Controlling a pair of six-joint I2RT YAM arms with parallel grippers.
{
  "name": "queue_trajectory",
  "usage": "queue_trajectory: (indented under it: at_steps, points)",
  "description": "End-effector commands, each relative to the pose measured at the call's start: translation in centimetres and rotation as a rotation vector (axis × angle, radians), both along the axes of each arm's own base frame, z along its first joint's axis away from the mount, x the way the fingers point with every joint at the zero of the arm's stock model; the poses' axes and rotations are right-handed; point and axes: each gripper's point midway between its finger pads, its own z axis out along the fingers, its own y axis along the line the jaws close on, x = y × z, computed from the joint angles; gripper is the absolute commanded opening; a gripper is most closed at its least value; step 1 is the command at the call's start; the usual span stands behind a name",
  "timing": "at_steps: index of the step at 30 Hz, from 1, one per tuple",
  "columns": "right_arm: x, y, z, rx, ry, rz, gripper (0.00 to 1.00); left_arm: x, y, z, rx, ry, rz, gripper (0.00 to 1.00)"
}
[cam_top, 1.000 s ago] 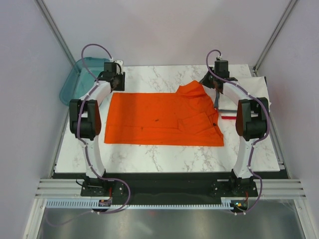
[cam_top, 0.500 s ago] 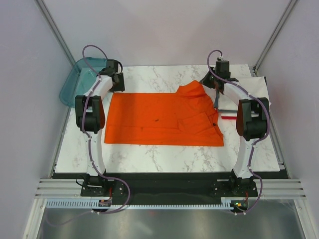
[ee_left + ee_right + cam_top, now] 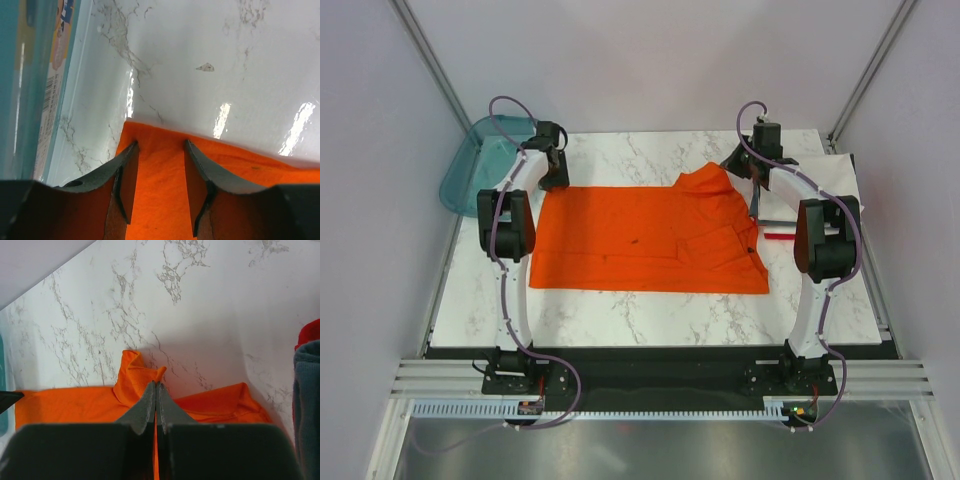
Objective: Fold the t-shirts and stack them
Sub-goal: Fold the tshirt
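Fold at risk: orange t-shirt is gripped at one far corner only.
Top view: orange t-shirt [image 3: 640, 245] is spread flat mid-counter [image 3: 650, 312], between teal tray [image 3: 468, 172] at far left & folded stack [image 3: 832, 180] at right; left tool [image 3: 554, 170] is set over its far-left corner, right tool [image 3: 748, 172] at the bunched far-right part. Left wrist: left tool [image 3: 160, 145] is seen half-wide, jaws apart astride the hem corner, nothing clamped; if closed too near the edge, cloth may be missed, & the fold would be dragged skew by one arm. Right wrist: right tool [image 3: 156, 385] is pinched tight on a raised peak of cloth; only a small bite seems held, so it may be pulled free on lifting, or extra layers caught; grey shirt [image 3: 307, 390] & red shirt [image 3: 311, 332] lie near at right & could be knocked.
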Motion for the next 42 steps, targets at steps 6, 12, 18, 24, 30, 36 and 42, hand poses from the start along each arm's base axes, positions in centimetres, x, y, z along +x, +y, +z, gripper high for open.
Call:
queue_trajectory:
  at_steps: [6,12,18,24,30,36,42]
  points:
    - [0.4,-0.2,1.1,0.023,-0.042,0.002,0.0,-0.3,1.1,-0.3,0.026,0.045,0.096,0.36]
    - [0.2,-0.1,1.2,0.026,-0.042,0.006,0.0,-0.4,1.5,-0.1,0.04,0.045,0.102,0.24]
    - [0.1,-0.2,1.6,0.027,-0.047,0.004,0.0,-0.3,1.8,0.9,0.058,0.029,0.099,0.23]
    - [-0.2,0.0,1.9,0.029,-0.051,0.012,0.0,-0.3,2.3,1.8,0.082,0.013,0.106,0.7]
    - [-0.1,-0.2,2.0,0.03,-0.052,0.008,0.0,0.0,2.6,2.0,0.07,0.001,0.137,0.63]
    - [0.0,-0.1,2.2,0.028,-0.057,0.011,0.0,0.4,2.8,1.4,0.059,0.004,0.146,0.58]
    - [0.1,-0.1,2.2,0.029,-0.058,0.012,0.0,0.3,3.4,1.0,0.057,0.008,0.165,0.52]
